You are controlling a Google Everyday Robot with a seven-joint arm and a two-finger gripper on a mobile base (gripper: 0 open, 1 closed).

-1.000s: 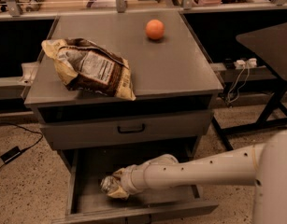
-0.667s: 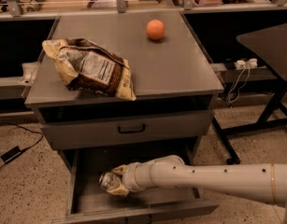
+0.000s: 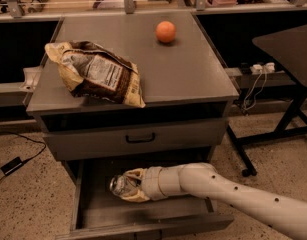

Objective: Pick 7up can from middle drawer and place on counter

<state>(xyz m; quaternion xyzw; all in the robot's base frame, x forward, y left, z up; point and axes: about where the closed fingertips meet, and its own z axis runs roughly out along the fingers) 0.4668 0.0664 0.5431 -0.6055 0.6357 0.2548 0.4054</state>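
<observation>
Black and small, a box point(image 3: 13, 165) lies on the speckled floor at far left, with a thin cable running from it. Next comes the grey cabinet. On the left part of its counter point(image 3: 193, 79) a crumpled chip bag point(image 3: 95, 74) lies on its side, one corner reaching over the front edge. Below, the upper drawer point(image 3: 83, 144) is closed, its black curved handle point(image 3: 140, 138) at the middle of the front. Under that the middle drawer point(image 3: 90, 214) stands pulled out, and in it is the 7up can point(image 3: 118, 184) — silvery, tipped on its side, its shiny lid turned left. The tool point(image 3: 124, 186) is down in that drawer, its yellowish fingers point(image 3: 135, 174) one above and one below the can, clamped on it. Whether the can touches the tray floor I cannot tell. Further right, toward the back of the counter, an orange ball point(image 3: 165, 31) sits well apart from the bag. The white arm point(image 3: 243, 196) runs from the tool across the drawer's right side to the lower right corner. Right of the cabinet are a white power strip point(image 3: 260, 68) and a dark table point(image 3: 288, 44) on black legs.
</observation>
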